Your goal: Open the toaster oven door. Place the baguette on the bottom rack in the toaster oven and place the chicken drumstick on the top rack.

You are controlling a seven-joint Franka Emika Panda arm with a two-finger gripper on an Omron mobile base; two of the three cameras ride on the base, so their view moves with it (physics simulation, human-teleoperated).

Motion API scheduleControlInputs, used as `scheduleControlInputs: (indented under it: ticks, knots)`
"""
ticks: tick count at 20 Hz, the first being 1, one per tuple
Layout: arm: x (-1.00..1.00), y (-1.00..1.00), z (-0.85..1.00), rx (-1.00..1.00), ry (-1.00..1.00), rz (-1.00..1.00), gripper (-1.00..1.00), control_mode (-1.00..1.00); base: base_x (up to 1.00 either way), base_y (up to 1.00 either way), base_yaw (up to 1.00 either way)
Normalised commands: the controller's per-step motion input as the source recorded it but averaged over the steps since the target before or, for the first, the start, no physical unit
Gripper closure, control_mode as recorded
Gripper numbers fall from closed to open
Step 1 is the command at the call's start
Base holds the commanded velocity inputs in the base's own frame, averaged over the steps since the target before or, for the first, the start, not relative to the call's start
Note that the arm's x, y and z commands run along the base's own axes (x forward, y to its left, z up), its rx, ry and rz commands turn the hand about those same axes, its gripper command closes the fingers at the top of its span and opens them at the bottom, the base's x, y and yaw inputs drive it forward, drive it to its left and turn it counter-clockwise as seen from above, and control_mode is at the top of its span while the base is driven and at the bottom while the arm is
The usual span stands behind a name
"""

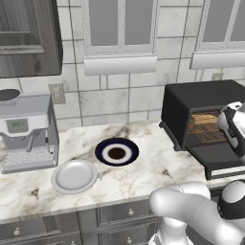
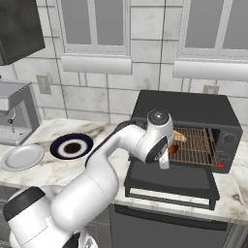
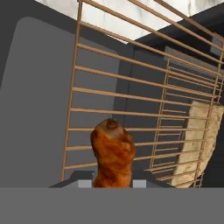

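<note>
The black toaster oven (image 2: 193, 109) stands at the counter's right end with its door (image 2: 169, 178) folded down flat. My gripper (image 2: 167, 154) hangs just above the door at the oven's mouth, shut on the reddish-brown chicken drumstick (image 3: 113, 151), which is also visible as an orange spot (image 2: 173, 148). In the hand view the drumstick stands between my fingertips (image 3: 85, 183), with the wires of the top rack (image 3: 100, 92) right behind it. The tan baguette (image 3: 197, 142) lies deeper inside on the bottom rack (image 3: 175, 144), towards the right. The open oven (image 1: 201, 107) and its door (image 1: 222, 158) sit at the right edge.
A silver-grey coffee machine (image 1: 28, 131) stands at the counter's left. A white plate (image 1: 74, 175) and a dark blue plate (image 1: 116, 151) lie on the marble counter (image 1: 143, 177) between it and the oven. A dark wall cabinet (image 1: 28, 36) hangs at upper left.
</note>
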Motion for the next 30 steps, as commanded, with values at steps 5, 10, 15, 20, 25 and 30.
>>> scheduleControlInputs:
  ticks: [5, 10, 15, 20, 25, 30]
  knots:
    - [0.19, 0.00, -0.14, 0.00, 0.00, 0.00, -1.00, -1.00, 0.00, 0.00, 0.00]
    - [0.01, 0.00, -0.23, 0.00, -0.02, 0.02, -1.00, -1.00, 0.00, 0.00, 0.00]
    - [0.00, 0.00, 0.03, 0.00, -0.06, 0.03, -1.00, -1.00, 0.00, 0.00, 0.00]
    - [-0.22, 0.00, 0.26, 0.00, -0.01, 0.05, -1.00, -1.00, 0.00, 0.00, 0.00]
    - [-0.65, 0.00, 0.25, -0.04, 0.03, 0.17, -1.00, -1.00, 0.00, 0.00, 0.00]
    - [-0.53, 0.17, -0.04, -0.15, 0.13, 0.44, -1.00, -1.00, 0.00, 0.00, 0.00]
